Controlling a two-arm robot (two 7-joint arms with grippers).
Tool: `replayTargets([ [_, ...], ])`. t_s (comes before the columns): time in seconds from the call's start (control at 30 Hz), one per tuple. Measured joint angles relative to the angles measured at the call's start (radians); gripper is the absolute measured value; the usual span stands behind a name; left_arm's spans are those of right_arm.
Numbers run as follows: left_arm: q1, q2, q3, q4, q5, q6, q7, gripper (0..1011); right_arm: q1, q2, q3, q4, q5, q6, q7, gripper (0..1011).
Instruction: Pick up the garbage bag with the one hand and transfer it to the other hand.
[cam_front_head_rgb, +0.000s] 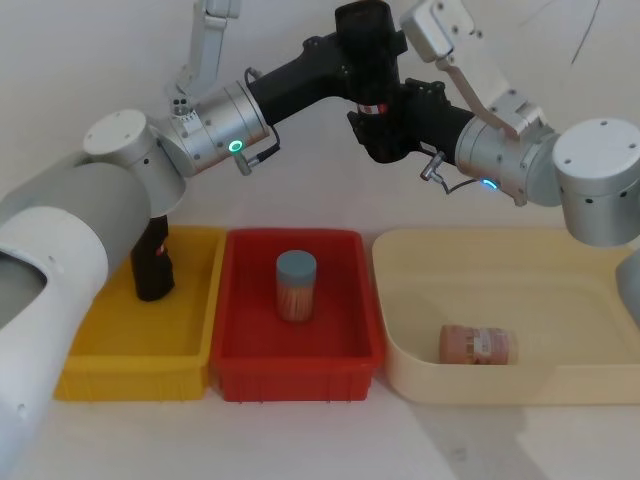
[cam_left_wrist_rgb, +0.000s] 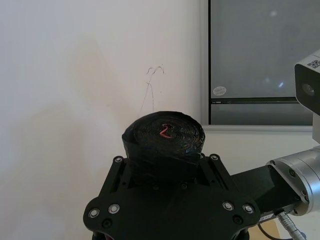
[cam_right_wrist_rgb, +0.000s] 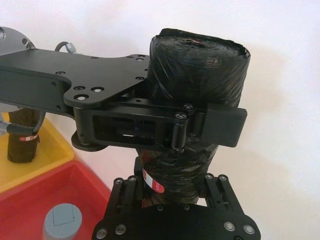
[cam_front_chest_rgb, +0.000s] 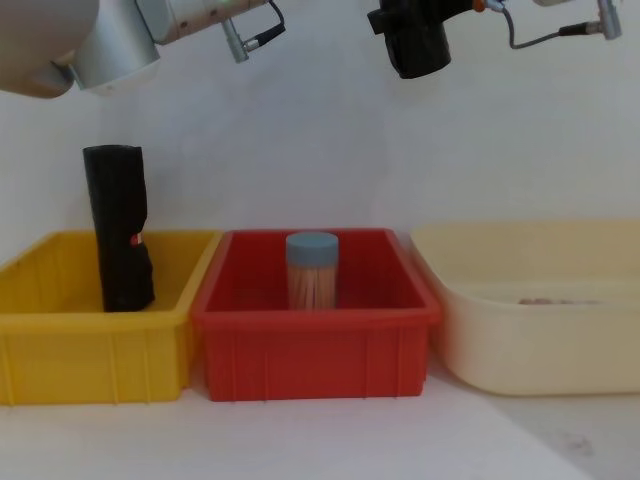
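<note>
The garbage bag (cam_front_head_rgb: 371, 100), a glossy black roll with a small red label, hangs upright high above the bins. My left gripper (cam_front_head_rgb: 368, 50), on the wrist with the green ring light, is shut on the roll's upper part (cam_right_wrist_rgb: 200, 65), and its pad (cam_right_wrist_rgb: 225, 127) presses the roll's side. My right gripper (cam_front_head_rgb: 386, 138), on the wrist with the blue ring light, comes in from the right. Its fingers (cam_right_wrist_rgb: 220, 187) lie against both sides of the roll's lower end. The roll's coiled top (cam_left_wrist_rgb: 165, 132) faces the left wrist camera.
A twin black roll (cam_front_head_rgb: 152, 262) stands in the yellow bin (cam_front_head_rgb: 120, 365) on the left. The red bin (cam_front_head_rgb: 300, 375) in the middle holds a blue-lidded jar (cam_front_head_rgb: 296, 285). A cream tub (cam_front_head_rgb: 560, 385) on the right holds a jar lying on its side (cam_front_head_rgb: 478, 345).
</note>
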Motion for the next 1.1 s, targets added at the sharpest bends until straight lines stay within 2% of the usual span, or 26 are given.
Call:
replayTargets([
  [0.17,0.000,0.000,0.000,0.000,0.000,0.000,0.000,437,0.001,-0.001,-0.001,0.002,-0.001,0.000,0.000,562],
  [0.27,0.000,0.000,0.000,0.000,0.000,0.000,0.000,484,0.002,-0.002,-0.001,0.003,-0.001,0.000,0.000,562],
  [0.33,0.000,0.000,0.000,0.000,0.000,0.000,0.000,575,0.002,-0.002,-0.001,0.004,-0.002,0.001,0.000,562],
  [0.4,0.000,0.000,0.000,0.000,0.000,0.000,0.000,592,0.002,-0.003,-0.001,0.004,-0.002,0.001,0.000,562],
  [0.47,0.000,0.000,0.000,0.000,0.000,0.000,0.000,685,0.002,-0.002,-0.001,0.004,-0.003,0.000,0.000,562],
  [0.5,0.000,0.000,0.000,0.000,0.000,0.000,0.000,685,0.002,-0.002,-0.001,0.004,-0.003,0.000,0.000,562],
  [0.83,0.000,0.000,0.000,0.000,0.000,0.000,0.000,980,-0.015,0.017,0.022,0.004,-0.016,0.003,-0.030,562],
  [1.1,0.000,0.000,0.000,0.000,0.000,0.000,0.000,1000,-0.042,0.049,0.057,-0.002,-0.025,0.027,-0.068,562],
])
